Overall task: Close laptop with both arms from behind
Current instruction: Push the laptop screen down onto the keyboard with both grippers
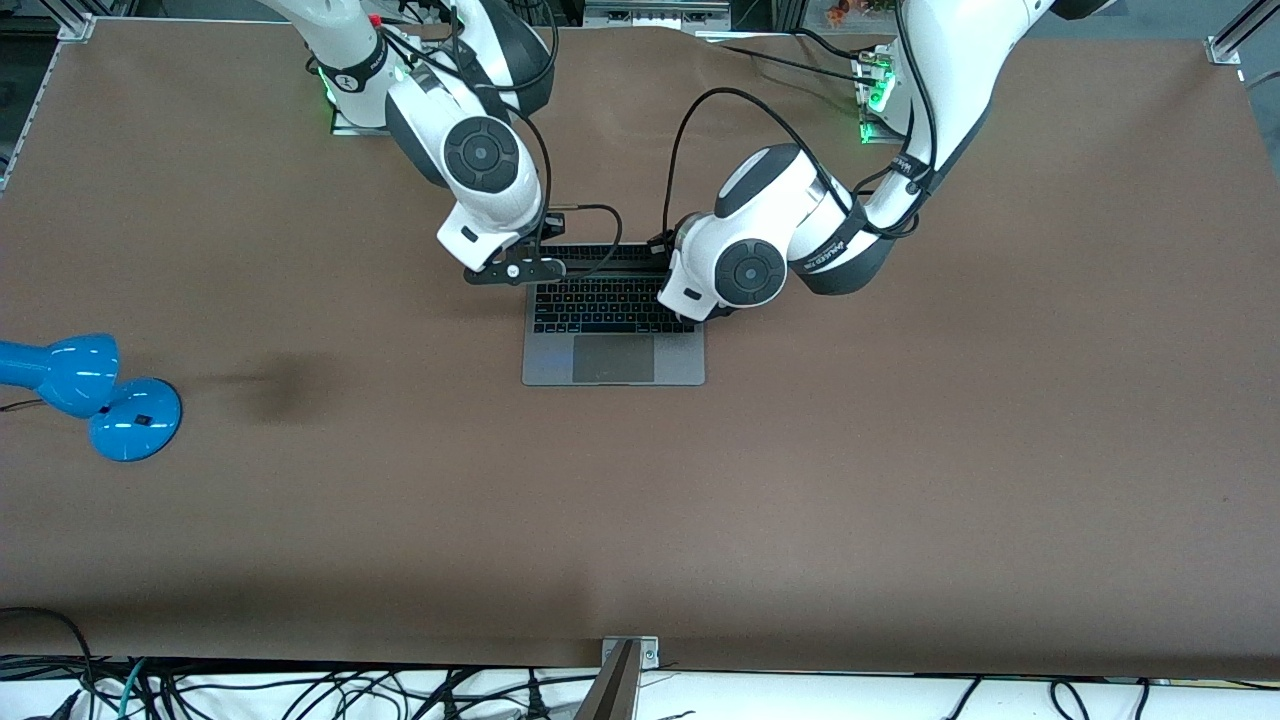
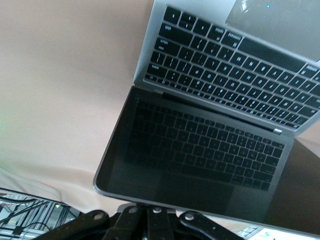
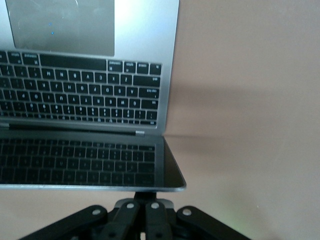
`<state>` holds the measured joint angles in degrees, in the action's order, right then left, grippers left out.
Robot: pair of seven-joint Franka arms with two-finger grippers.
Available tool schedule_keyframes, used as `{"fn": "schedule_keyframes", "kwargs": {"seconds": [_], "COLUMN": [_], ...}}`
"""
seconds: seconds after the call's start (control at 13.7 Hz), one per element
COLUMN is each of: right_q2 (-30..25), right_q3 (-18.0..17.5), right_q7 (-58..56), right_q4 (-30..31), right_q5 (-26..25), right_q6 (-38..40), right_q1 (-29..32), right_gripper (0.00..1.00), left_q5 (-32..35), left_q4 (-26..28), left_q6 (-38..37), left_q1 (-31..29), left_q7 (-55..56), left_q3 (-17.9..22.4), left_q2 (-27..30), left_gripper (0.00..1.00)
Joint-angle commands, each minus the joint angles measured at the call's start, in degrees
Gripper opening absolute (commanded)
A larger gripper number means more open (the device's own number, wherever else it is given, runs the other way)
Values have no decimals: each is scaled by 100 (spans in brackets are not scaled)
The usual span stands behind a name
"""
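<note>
The grey laptop [image 1: 613,345] stands open in the middle of the table, keyboard and trackpad toward the front camera. Its dark screen [image 2: 200,155] mirrors the keys and leans back from the keyboard. My right gripper [image 3: 147,199] is shut, fingers together, its tips hidden just under the lid's top edge near the corner at the right arm's end; it shows in the front view [image 1: 520,268]. My left gripper [image 2: 150,209] is shut against the lid's top edge near the other corner. The left wrist [image 1: 745,272] hides it in the front view.
A blue desk lamp [image 1: 95,392] lies on the table toward the right arm's end, well away from the laptop. Brown table surface [image 1: 900,450] surrounds the laptop. Cables hang along the table edge nearest the front camera.
</note>
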<state>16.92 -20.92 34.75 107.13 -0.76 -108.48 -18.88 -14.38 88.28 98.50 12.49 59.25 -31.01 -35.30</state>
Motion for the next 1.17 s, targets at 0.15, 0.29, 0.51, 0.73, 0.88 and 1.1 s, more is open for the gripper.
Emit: {"fn": "schedule_keyframes", "kwargs": {"seconds": [0.15, 0.29, 0.51, 0.73, 0.88, 1.1], "right_q2": [707, 891, 1190, 1498, 1665, 1937], "right_q3": [1, 62, 97, 185, 237, 299], "right_q7": [-30, -30, -38, -30, -38, -39], "right_q4": [-710, -904, -1133, -1283, -1291, -1440], "right_q5": [-530, -644, -837, -891, -900, -1118], "right_q6": [-94, -103, -112, -357, -507, -656], "right_q1": [16, 25, 33, 33, 34, 34], "right_gripper": [0, 0, 0, 0, 0, 0], "left_q5": [190, 199, 216, 225, 234, 234], "left_q4": [-100, -222, -346, -346, -346, -469], "left_q6": [64, 64, 72, 282, 537, 714], "left_q1": [34, 34, 43, 52, 52, 105], "left_q7": [-37, -37, -45, -46, -46, -46], "left_q3": [164, 209, 358, 481, 525, 596], "left_q2": [-250, -319, -443, -592, -732, -925], "left_gripper": [0, 0, 0, 0, 0, 0]}}
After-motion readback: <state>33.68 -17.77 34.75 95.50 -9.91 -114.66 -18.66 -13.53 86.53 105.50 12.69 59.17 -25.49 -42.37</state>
